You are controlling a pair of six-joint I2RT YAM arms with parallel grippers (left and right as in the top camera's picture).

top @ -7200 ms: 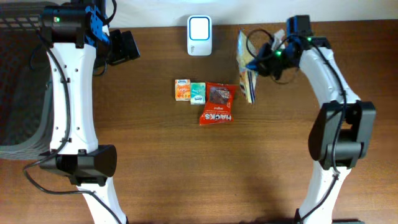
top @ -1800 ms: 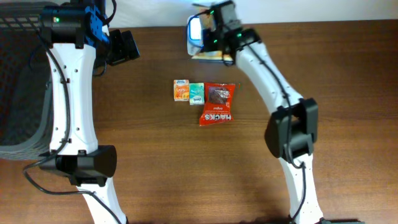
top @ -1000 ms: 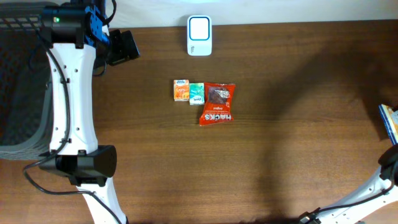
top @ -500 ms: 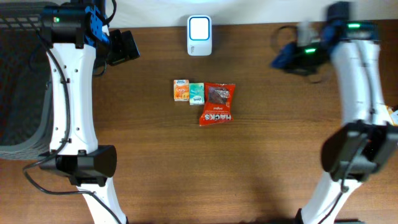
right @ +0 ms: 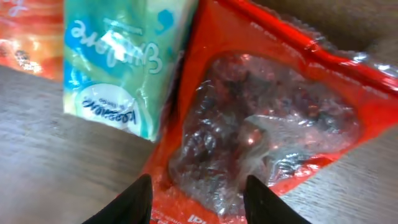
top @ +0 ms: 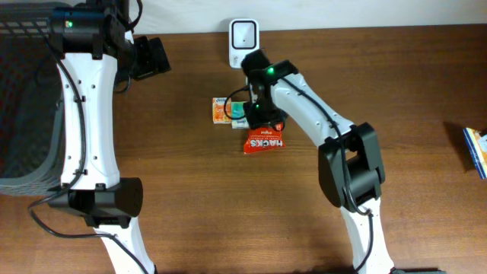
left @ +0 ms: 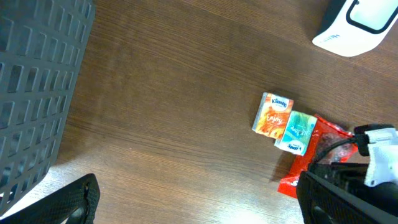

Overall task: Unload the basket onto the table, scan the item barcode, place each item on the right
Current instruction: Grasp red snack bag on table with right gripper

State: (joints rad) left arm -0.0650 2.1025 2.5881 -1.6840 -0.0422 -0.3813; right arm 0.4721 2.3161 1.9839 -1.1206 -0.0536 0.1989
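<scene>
**Right pincer half-spread over the red snack bag**

We see the right gripper low over the crinkly red plastic snack bag with a clear window; its 2 fingertips stand partly apart above the window's lower edge, pinching nothing; whether they touch the film we cannot tell. The bag lies flat on the brown wooden table, touching the small teal tissue pack, with the small orange tissue pack beyond; the white barcode scanner stands near. The left gripper hangs spread wide and empty, well apart.
</scene>
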